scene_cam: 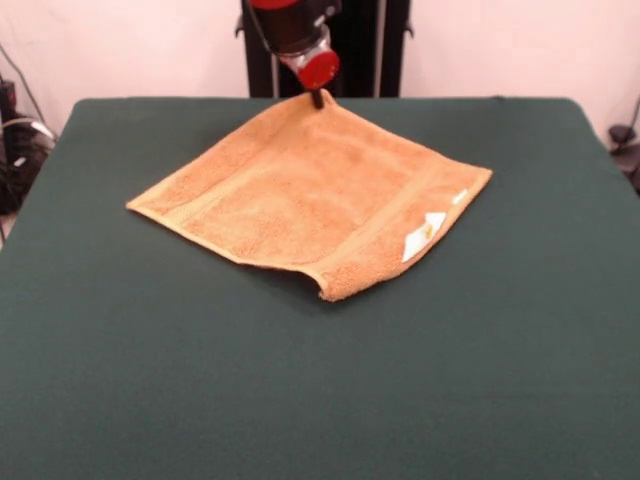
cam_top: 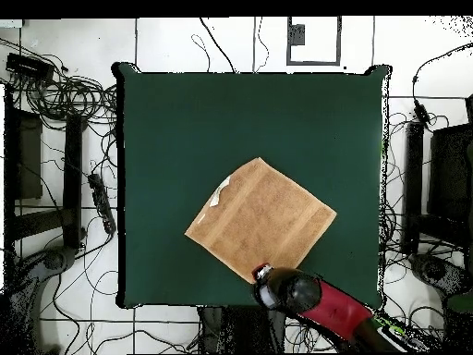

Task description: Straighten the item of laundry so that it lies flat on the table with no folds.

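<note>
The orange-tan towel (scene_cam: pixel 300 190) lies spread like a diamond on the dark green table (scene_cam: pixel 150 390), nearly flat. Its near corner (scene_cam: pixel 335 285) curls up a little and casts a shadow. A white tag (scene_cam: pixel 425 232) shows near its right edge. My gripper (scene_cam: pixel 318 97) is at the towel's far corner, which peaks up into it, and it looks shut on that corner. In the overhead view the towel (cam_top: pixel 261 220) sits in the lower middle of the table (cam_top: pixel 185 120), and my gripper (cam_top: pixel 262 273) is at the corner closest to the robot's base.
The robot's black pedestal (scene_cam: pixel 370 45) stands behind the table's far edge. Cables and equipment (cam_top: pixel 65 166) lie on the floor on both sides of the table. Green table surface surrounds the towel on all sides.
</note>
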Action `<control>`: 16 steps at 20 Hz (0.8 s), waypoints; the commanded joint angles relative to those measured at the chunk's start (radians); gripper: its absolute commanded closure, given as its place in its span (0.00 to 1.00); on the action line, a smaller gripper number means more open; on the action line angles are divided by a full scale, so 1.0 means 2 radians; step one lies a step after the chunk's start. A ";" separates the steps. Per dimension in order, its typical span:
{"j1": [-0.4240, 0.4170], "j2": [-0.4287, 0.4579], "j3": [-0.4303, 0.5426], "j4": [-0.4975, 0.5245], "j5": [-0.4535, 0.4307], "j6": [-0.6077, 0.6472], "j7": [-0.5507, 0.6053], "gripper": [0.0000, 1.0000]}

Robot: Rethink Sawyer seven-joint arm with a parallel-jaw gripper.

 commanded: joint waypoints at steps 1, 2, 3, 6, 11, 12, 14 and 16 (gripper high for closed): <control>-0.002 -0.019 0.012 -0.042 -0.019 0.068 -0.018 1.00; -0.006 -0.019 0.014 -0.042 -0.021 0.069 -0.018 1.00; -0.008 -0.019 0.015 -0.042 -0.023 0.070 -0.019 1.00; -0.013 -0.017 0.020 -0.042 -0.029 0.069 -0.018 1.00; -0.022 -0.019 0.026 -0.039 -0.036 0.071 -0.016 1.00; -0.024 -0.020 0.027 -0.038 -0.038 0.073 -0.016 1.00; -0.030 -0.022 0.027 -0.039 -0.043 0.077 -0.021 1.00; -0.038 -0.022 0.029 -0.043 -0.048 0.083 -0.028 1.00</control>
